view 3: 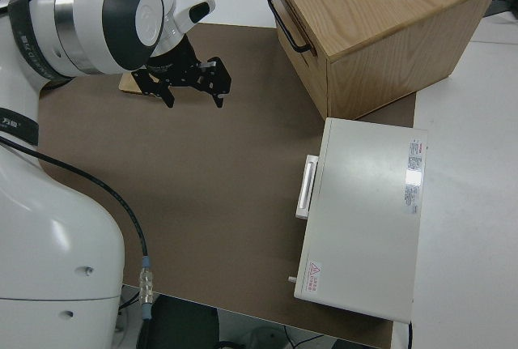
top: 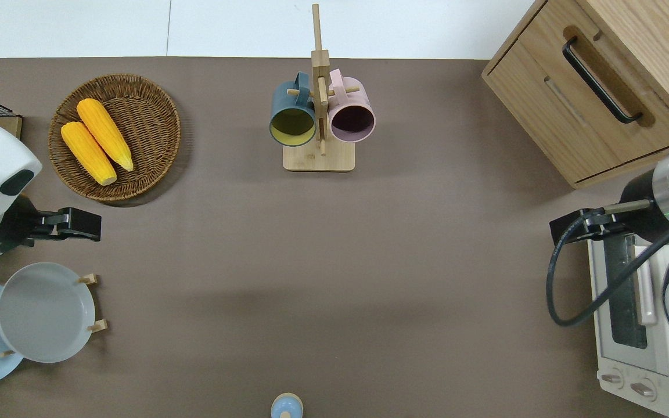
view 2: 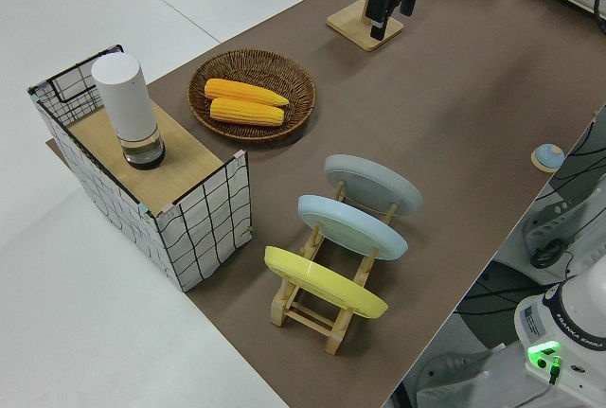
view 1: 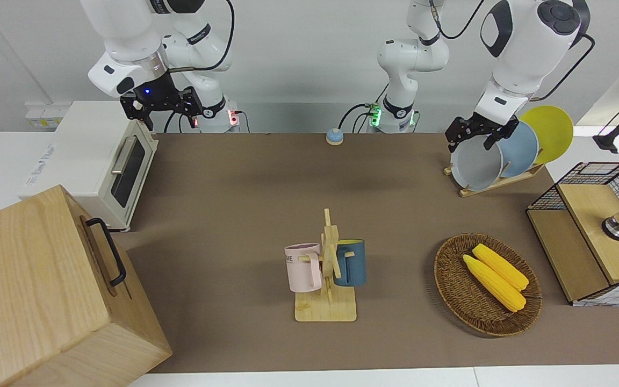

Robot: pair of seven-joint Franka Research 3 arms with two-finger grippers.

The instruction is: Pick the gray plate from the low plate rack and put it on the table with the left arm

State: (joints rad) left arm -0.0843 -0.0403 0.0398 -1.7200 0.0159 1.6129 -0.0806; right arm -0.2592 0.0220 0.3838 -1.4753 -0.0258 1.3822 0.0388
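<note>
The gray plate (top: 45, 312) stands slanted in the low plate rack (view 2: 331, 306), in the slot farthest from the wire basket (view 2: 151, 186), with a light blue plate (view 2: 352, 226) and a yellow plate (view 2: 324, 282) in the slots next to it. The left gripper (top: 82, 224) hangs in the air, jaws spread and holding nothing, over bare desk (top: 334, 278) between the rack and the wicker tray of corn (top: 115, 136). The plate lies apart from the jaws, nearer the robots than the spot they hover over, and nothing touches it yet. To my eye, a clean grasp means bringing the jaws over the plate's raised upper rim, one finger on each face, then closing before lifting along the slant of the slats so the light blue plate is not disturbed. The right arm is parked.
</note>
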